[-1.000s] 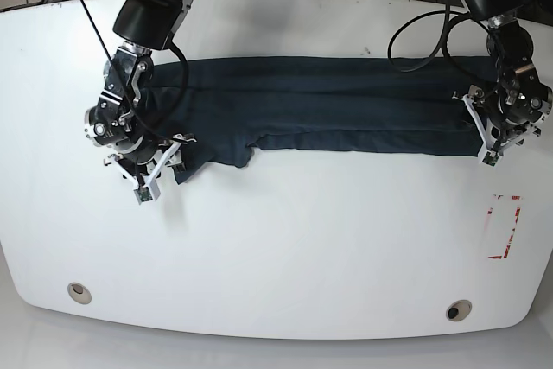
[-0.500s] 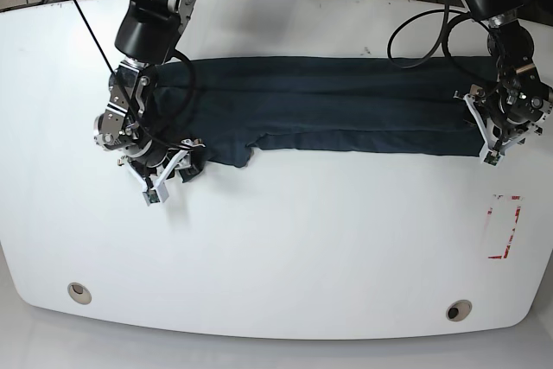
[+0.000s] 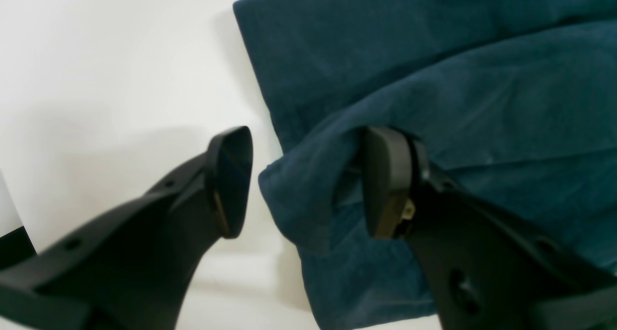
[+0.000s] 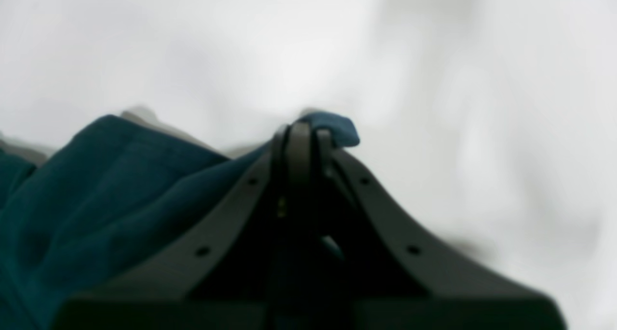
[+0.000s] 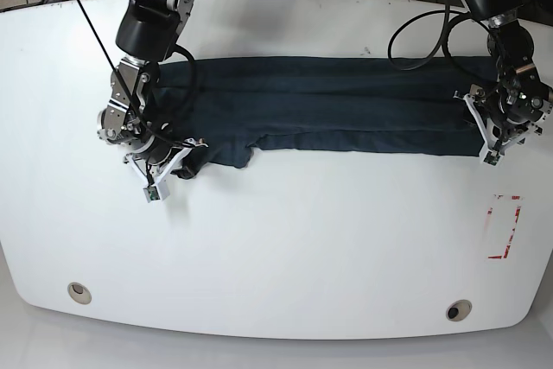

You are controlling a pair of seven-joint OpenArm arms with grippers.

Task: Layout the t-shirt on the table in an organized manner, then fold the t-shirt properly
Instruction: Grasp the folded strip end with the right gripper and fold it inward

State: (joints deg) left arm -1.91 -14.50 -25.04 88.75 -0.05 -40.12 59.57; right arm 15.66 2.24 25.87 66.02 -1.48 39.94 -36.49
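Pinching a corner of the t-shirt [image 4: 120,176], the right gripper [image 4: 299,132] is clenched; the left gripper [image 3: 299,180] gapes, straddling the opposite hem

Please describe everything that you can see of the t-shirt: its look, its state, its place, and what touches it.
The t-shirt is dark navy, soft and plain. It lies folded lengthwise into a long band across the far half of the table, with lengthwise creases and an uneven near edge. The right gripper is shut on a bit of cloth at one end. At the other end, the left gripper is open around the folded edge, one finger tucked under a fold.
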